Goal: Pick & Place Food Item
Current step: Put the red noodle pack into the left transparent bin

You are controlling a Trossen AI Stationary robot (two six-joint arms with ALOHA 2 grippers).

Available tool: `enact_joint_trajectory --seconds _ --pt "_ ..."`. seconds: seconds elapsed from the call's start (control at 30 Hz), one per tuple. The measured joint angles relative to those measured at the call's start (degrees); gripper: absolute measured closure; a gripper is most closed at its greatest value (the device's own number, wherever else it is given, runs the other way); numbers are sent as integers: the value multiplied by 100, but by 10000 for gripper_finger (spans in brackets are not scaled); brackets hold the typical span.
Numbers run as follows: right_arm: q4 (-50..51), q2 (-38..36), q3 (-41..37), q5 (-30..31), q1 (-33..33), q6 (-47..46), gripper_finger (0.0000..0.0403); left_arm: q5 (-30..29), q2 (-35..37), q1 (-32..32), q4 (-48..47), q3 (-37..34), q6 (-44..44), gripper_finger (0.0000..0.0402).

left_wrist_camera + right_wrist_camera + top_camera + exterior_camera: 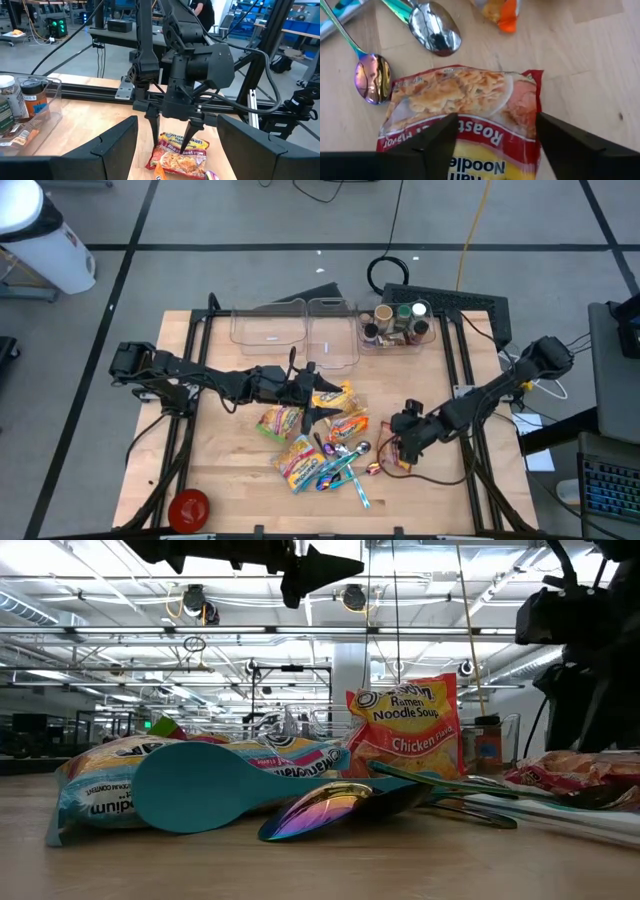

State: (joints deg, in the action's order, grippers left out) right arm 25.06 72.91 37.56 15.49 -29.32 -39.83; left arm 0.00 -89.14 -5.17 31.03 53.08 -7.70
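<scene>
A red roast-flavour noodle packet [465,100] lies flat on the wooden table; it also shows in the left wrist view [182,160] and the low view [575,770]. My right gripper [495,120] is open right above it, fingers pointing down. In the high view this gripper [400,435] hides most of the packet. My left gripper [318,395] is open and empty, hovering over a yellow chicken ramen packet [335,395] in the pile of packets at the table's middle. My right gripper comes at the red packet from above with its fingers [190,135] spread over the packet's end [182,142]. The packet lies flat on the table. I cannot tell whether the fingertips touch it.
Other noodle packets [297,460], a teal spatula [210,785] and iridescent spoons [372,77] lie beside the red packet. Two clear bins [270,325] and a bin of spice jars [395,325] stand at the far edge. A red round thing [188,508] sits near left.
</scene>
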Motion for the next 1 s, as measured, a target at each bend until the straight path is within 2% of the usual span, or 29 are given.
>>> enact_joint_trajectory --seconds 0.4,0.63,0.87,1.0 --pt "48 13 4 -66 20 -149 304 -1 0 0 -2 0 -2 128" --pt "187 -565 0 -74 48 -146 387 -5 0 0 170 0 -4 128" --pt "264 -1549 0 32 48 93 399 -5 0 0 332 2 -2 128" --pt "218 -2102 0 781 48 473 401 -5 0 0 332 2 -2 128"
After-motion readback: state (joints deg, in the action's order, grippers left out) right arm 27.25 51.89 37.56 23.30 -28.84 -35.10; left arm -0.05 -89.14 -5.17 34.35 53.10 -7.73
